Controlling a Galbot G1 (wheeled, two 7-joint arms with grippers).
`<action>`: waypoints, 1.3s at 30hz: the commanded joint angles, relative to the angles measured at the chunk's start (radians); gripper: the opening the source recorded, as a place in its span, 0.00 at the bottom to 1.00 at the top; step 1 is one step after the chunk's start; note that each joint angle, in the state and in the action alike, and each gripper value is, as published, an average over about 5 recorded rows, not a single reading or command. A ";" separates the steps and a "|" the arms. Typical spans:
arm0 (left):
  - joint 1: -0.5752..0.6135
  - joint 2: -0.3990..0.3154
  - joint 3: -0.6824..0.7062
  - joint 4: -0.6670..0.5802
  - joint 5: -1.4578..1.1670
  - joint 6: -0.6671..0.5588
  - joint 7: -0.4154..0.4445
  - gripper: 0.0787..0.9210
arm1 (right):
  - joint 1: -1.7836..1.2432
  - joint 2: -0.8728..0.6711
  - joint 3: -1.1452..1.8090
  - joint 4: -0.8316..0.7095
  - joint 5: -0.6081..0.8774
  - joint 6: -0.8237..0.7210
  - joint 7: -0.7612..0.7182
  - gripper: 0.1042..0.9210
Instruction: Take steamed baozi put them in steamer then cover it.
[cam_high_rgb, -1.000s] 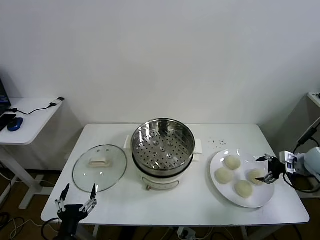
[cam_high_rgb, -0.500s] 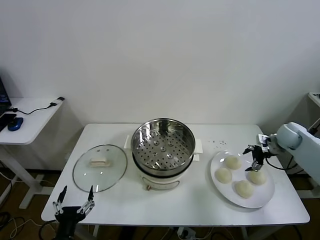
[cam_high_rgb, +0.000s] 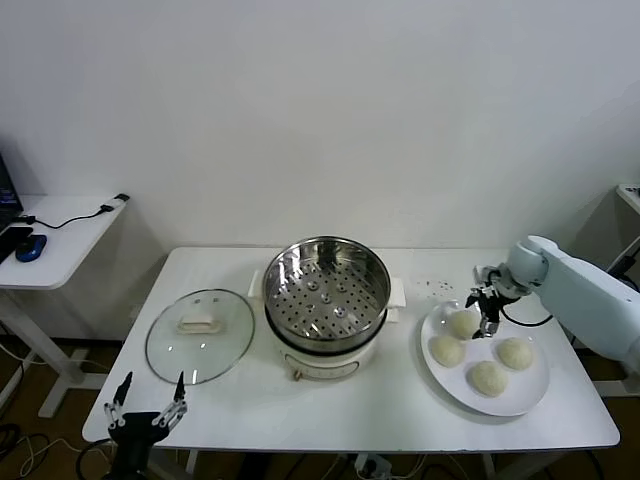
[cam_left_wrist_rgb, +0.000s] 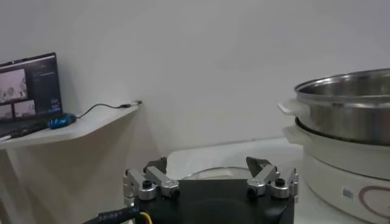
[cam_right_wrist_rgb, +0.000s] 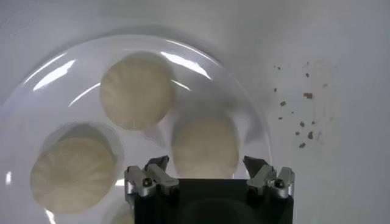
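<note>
Right gripper (cam_high_rgb: 485, 309), jaws apart, hovers over the top bun of four baozi (cam_high_rgb: 462, 324) on the plate (cam_high_rgb: 520, 398), right of frame; contact seems absent. Steamer (cam_high_rgb: 326, 290) centre, empty; cover (cam_high_rgb: 199, 334) left of it. Left gripper (cam_high_rgb: 146, 404), jaws apart, lower left.

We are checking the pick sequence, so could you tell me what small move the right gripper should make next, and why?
Probably lower the right gripper straight down and close on the bun beneath it. Its jaws are open and sit above that bun on the plate, nothing is held, and the steamer is empty.
</note>
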 joint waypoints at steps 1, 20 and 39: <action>-0.004 0.002 0.000 0.003 0.002 0.001 0.001 0.88 | 0.022 0.059 -0.039 -0.070 -0.019 0.002 0.000 0.88; 0.001 0.002 0.003 0.004 0.008 -0.001 0.000 0.88 | 0.020 0.053 -0.010 -0.070 -0.015 0.015 -0.032 0.61; 0.025 0.019 -0.002 -0.022 -0.006 0.005 -0.017 0.88 | 0.666 0.119 -0.438 0.166 0.087 0.514 -0.177 0.61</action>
